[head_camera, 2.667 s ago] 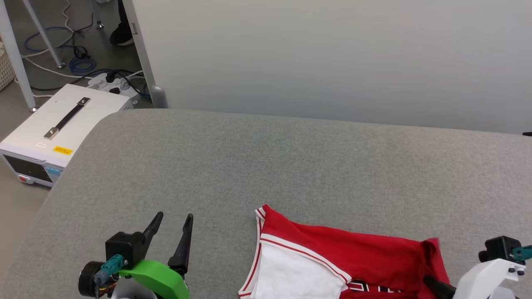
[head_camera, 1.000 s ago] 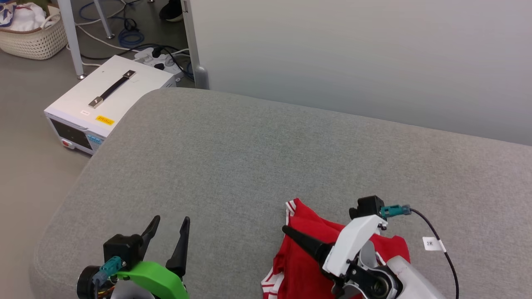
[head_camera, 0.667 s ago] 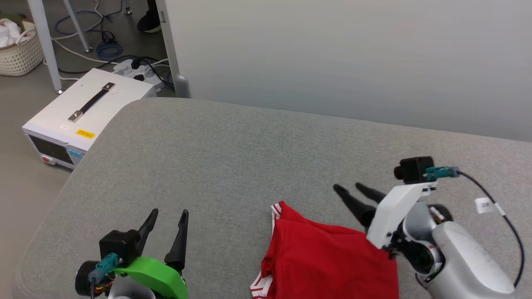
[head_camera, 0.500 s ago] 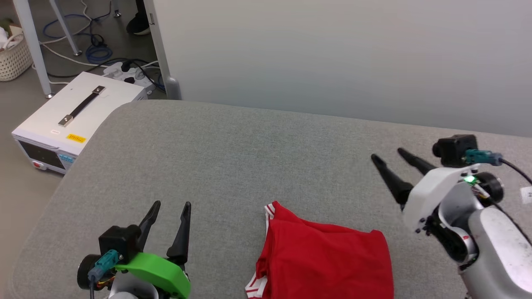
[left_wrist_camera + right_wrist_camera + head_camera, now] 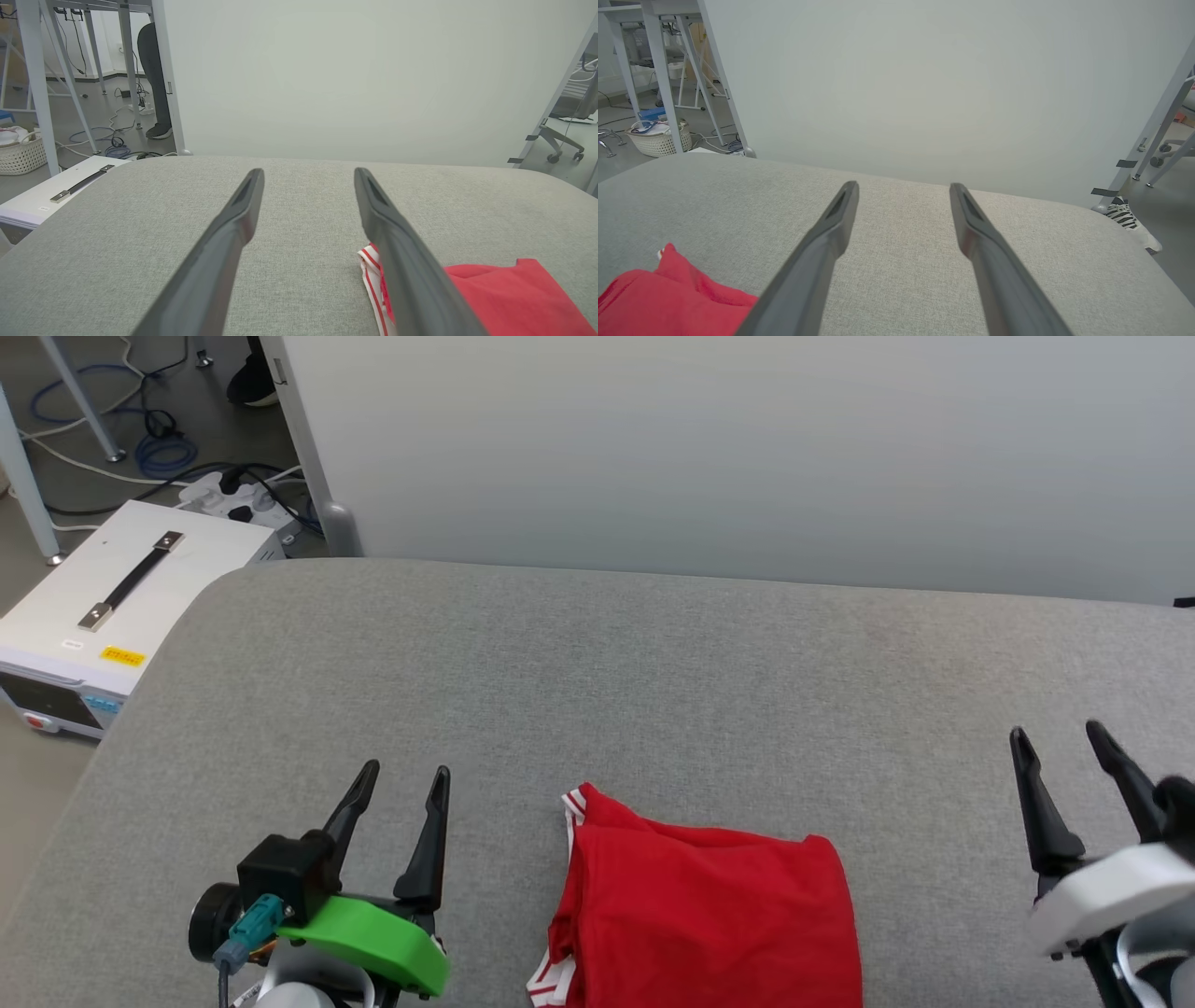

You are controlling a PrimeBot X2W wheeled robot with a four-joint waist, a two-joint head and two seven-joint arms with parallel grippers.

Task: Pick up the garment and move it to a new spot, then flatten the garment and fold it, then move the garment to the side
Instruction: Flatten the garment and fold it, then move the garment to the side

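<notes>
The garment lies folded on the grey padded table, a red rectangle near the front edge with striped trim at its left corner. It also shows as the garment in the left wrist view and the garment in the right wrist view. My left gripper stands open to the left of it, apart from the cloth. To the right of it my right gripper is open too, with nothing between its fingers.
A white partition wall rises behind the table. On the floor at the left sit a white instrument box, cables and a power strip. A person's shoe shows at top left. A wicker basket stands further left.
My right gripper let go of the garment after folding it over, then drew back to the right. The white sleeve side is now covered. The head camera shifted meanwhile; the left gripper stayed put.
</notes>
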